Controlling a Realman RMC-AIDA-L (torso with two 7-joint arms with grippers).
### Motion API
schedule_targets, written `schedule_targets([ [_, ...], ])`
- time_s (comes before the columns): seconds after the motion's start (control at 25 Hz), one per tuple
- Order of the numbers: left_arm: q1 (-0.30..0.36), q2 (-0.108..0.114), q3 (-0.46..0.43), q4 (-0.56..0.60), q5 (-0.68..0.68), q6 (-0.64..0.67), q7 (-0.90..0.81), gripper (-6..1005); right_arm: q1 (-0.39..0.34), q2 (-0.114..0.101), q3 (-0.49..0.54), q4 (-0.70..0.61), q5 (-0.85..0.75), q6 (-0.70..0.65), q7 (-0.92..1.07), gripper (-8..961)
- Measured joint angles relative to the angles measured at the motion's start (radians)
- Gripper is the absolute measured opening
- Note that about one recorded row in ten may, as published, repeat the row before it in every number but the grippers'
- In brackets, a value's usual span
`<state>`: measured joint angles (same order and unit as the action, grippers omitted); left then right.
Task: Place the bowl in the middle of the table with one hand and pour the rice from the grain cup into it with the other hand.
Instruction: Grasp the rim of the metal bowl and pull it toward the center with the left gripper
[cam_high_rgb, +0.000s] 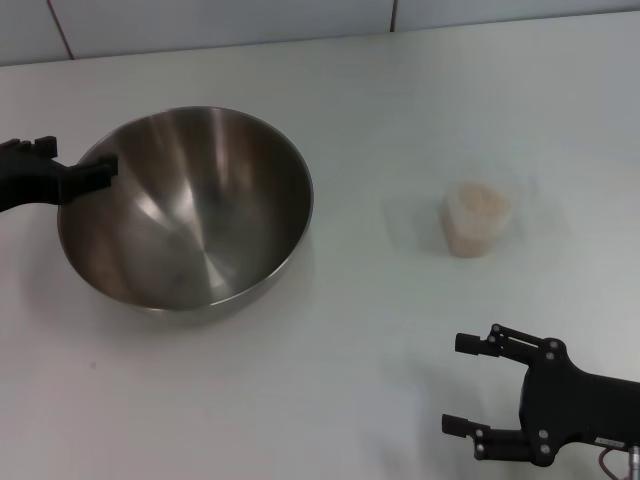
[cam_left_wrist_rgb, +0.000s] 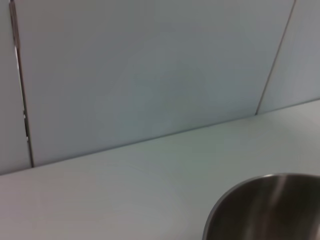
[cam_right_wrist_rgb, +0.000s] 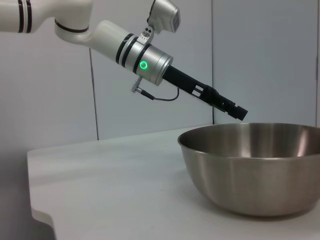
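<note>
The steel bowl (cam_high_rgb: 185, 210) sits upright on the white table (cam_high_rgb: 350, 330), left of centre, and looks empty. It also shows in the right wrist view (cam_right_wrist_rgb: 255, 170) and at a corner of the left wrist view (cam_left_wrist_rgb: 265, 210). My left gripper (cam_high_rgb: 100, 172) is at the bowl's left rim; in the right wrist view it (cam_right_wrist_rgb: 239, 112) hangs just over the far rim. The clear grain cup (cam_high_rgb: 476, 220) stands to the right of the bowl, filled with pale rice (cam_high_rgb: 478, 203). My right gripper (cam_high_rgb: 455, 385) is open and empty, near the front edge, in front of the cup.
A pale panelled wall (cam_left_wrist_rgb: 150, 65) rises behind the table's far edge. The table's rounded corner (cam_right_wrist_rgb: 42, 215) shows in the right wrist view. Bare tabletop lies between the bowl and the cup.
</note>
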<state>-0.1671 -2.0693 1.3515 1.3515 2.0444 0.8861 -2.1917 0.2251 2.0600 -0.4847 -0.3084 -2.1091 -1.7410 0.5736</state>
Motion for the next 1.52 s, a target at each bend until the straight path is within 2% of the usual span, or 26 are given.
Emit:
schedule_targets([
  [0.44, -0.043, 0.000, -0.005, -0.047, 0.072, 0.019, -0.038, 829, -0.001, 0.001, 0.000, 0.000, 0.000, 0.000, -0.002, 822],
  [0.48, -0.068, -0.001, -0.010, -0.081, 0.098, 0.034, -0.042, 829, -0.001, 0.001, 0.000, 0.000, 0.000, 0.000, -0.003, 822],
  [0.88, -0.100, 0.000, -0.013, -0.124, 0.150, 0.042, -0.067, 828, -0.001, 0.002, 0.000, 0.000, 0.000, -0.003, -0.004, 822],
  [1.04, -0.109, 0.001, -0.030, -0.118, 0.152, 0.082, -0.068, 772, -0.001, 0.002, 0.000, 0.000, 0.000, -0.004, -0.004, 822],
  [1.52, -0.132, 0.002, -0.038, -0.116, 0.152, 0.117, -0.081, 434, -0.001, 0.002, 0.000, 0.000, 0.000, -0.005, -0.005, 821],
])
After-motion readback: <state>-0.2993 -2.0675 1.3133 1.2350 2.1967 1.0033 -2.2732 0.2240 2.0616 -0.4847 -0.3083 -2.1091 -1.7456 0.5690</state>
